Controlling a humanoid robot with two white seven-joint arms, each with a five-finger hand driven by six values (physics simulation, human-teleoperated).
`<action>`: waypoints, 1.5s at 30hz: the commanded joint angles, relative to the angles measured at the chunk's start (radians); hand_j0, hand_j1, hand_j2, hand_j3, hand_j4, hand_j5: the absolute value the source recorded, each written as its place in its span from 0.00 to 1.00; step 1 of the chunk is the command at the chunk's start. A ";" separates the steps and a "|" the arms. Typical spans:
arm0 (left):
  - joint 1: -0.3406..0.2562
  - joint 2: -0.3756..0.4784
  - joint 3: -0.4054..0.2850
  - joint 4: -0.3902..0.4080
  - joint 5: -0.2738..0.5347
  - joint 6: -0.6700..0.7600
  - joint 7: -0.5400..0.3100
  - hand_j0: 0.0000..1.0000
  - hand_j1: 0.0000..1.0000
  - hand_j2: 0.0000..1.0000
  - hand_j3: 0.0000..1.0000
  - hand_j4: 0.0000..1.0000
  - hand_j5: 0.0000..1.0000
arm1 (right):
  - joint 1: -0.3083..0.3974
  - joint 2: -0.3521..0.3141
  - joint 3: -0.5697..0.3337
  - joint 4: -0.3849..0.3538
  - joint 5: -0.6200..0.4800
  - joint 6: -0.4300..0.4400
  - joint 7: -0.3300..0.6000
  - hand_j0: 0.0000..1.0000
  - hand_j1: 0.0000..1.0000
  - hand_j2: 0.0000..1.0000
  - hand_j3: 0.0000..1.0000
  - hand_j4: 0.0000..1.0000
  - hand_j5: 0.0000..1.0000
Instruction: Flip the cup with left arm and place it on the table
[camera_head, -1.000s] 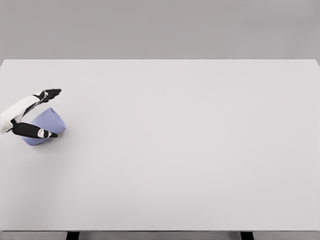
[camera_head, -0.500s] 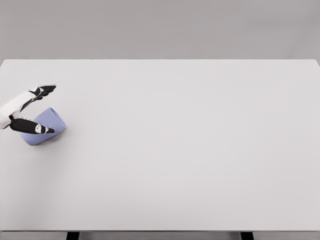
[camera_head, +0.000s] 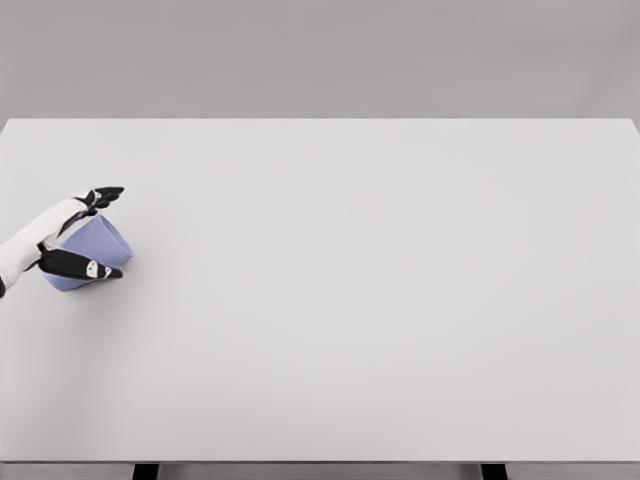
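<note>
- table (camera_head: 380, 300): big white top, fills most of the head view, grey wall behind; dark legs just show at the bottom edge.
- left arm (camera_head: 25, 250): white, comes in from the left edge at mid height, reaches onto the table's far-left side.
- cup (camera_head: 90, 250): light blue/lavender, lying tilted on its side at the far left of the table, wider end toward the right and up, narrow end low left.
- left hand (camera_head: 75, 235): fingers spread partway, straddling the cup; upper black fingers (camera_head: 103, 195) sit over the cup's top edge, lower black thumb or finger (camera_head: 80, 266) lies across the cup's front side, in contact. Looks like a loose wrap; can't tell for sure if the grip is firm.
- writing/labels: none readable; small white marks on the lower finger, too small to make out.
</note>
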 joint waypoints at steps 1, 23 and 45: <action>0.000 -0.012 0.001 0.000 -0.002 0.035 0.000 1.00 1.00 1.00 1.00 1.00 1.00 | 0.000 0.000 0.000 0.000 0.000 0.000 0.000 1.00 1.00 1.00 1.00 1.00 1.00; 0.003 -0.008 0.013 -0.002 0.002 0.052 -0.006 0.60 0.60 0.60 0.60 0.60 0.60 | 0.000 0.000 0.000 0.000 0.000 0.000 0.000 1.00 1.00 1.00 1.00 1.00 1.00; 0.092 -0.199 0.114 0.021 -0.056 -0.612 0.054 0.54 0.54 0.54 0.54 0.54 0.54 | 0.000 0.000 0.000 0.000 0.000 0.000 0.000 1.00 1.00 1.00 1.00 1.00 1.00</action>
